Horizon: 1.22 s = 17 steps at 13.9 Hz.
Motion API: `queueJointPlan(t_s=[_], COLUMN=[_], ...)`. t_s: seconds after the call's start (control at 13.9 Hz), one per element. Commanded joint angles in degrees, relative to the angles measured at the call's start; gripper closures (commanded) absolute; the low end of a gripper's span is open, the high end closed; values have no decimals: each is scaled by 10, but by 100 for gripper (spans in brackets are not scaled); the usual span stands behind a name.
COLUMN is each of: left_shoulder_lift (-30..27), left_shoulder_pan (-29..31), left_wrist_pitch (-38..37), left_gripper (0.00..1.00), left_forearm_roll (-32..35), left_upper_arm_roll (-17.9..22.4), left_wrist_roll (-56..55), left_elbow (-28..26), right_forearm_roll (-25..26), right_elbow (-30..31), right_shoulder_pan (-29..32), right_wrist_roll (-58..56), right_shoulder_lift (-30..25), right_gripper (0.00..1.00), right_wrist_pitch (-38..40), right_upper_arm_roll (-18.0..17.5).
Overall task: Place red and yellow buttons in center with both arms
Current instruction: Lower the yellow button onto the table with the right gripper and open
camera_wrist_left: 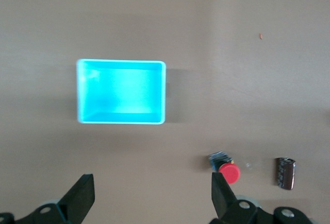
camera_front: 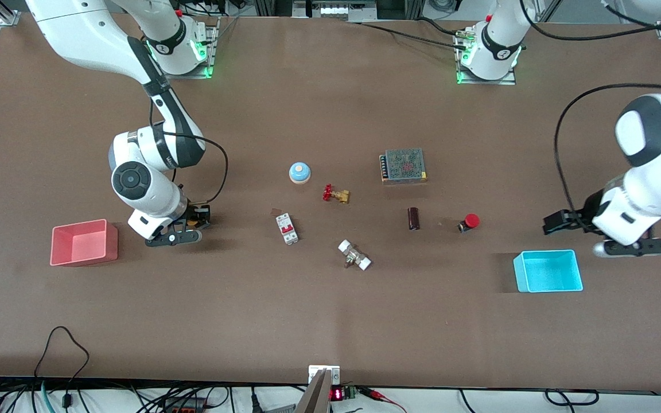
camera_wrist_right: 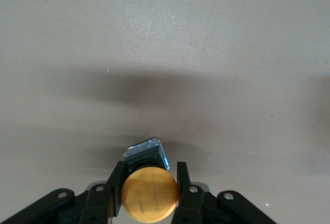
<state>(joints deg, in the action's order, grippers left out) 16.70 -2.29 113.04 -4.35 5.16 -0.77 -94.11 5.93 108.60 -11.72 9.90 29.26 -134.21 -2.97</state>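
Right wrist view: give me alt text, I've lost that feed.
The right gripper is opening around the yellow button, a finger on each side of its round cap, black body below. Beneath it is plain brown tabletop, shadowed under the gripper.

Two arms (camera_front: 152, 143) (camera_front: 646, 172). Two small buttons, one red (camera_front: 469, 222), one yellow (camera_wrist_right: 150, 194). Two bins, pink (camera_front: 84, 243) and cyan (camera_front: 548, 271). One blue button (camera_front: 300, 172), two valves (camera_front: 335, 194) (camera_front: 354, 255), one breaker (camera_front: 287, 228), one power supply (camera_front: 403, 166), one dark cylinder (camera_front: 413, 218).
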Motion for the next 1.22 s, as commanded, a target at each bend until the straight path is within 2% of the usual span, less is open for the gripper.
queueJointPlan(t_s=[0.0,0.07,0.14,0.43,0.58,0.65,0.79,0.94,1.15], left_shoulder_lift=[-17,-25,-33,-48,-48,-51,-59,-60,-70], left_shoulder_pan=[73,103,115,85,38,10,-1,5,4], left_wrist_pitch=[-38,-43,-54,-140,-154,-156,-178,-183,-184], left_gripper=[0,0,0,0,0,0,0,0,0], left_forearm_roll=[17,17,16,14,15,15,15,15,15], left_upper_arm_roll=[-67,-95,-102,-91,-53,-25,-14,-13,-19], left_wrist_roll=[10,9,9,-2,-4,-3,-3,1,-5], left_elbow=[33,34,38,69,88,88,85,86,74], right_forearm_roll=[5,5,4,-4,-6,-8,-37,-74,-74], right_elbow=[2,2,1,-11,-20,-20,-25,-50,-68], right_shoulder_pan=[-10,-10,-11,-11,-10,-10,-9,-4,46], right_wrist_roll=[12,12,12,9,5,5,0,-18,-84], right_shoulder_lift=[11,11,11,7,0,-15,-71,-138,-243], right_gripper=[41,36,28,21,15,0,0,0,0], right_wrist_pitch=[-14,-14,-14,-11,-7,-4,49,143,239], right_upper_arm_roll=[10,10,10,10,10,10,10,10,10])
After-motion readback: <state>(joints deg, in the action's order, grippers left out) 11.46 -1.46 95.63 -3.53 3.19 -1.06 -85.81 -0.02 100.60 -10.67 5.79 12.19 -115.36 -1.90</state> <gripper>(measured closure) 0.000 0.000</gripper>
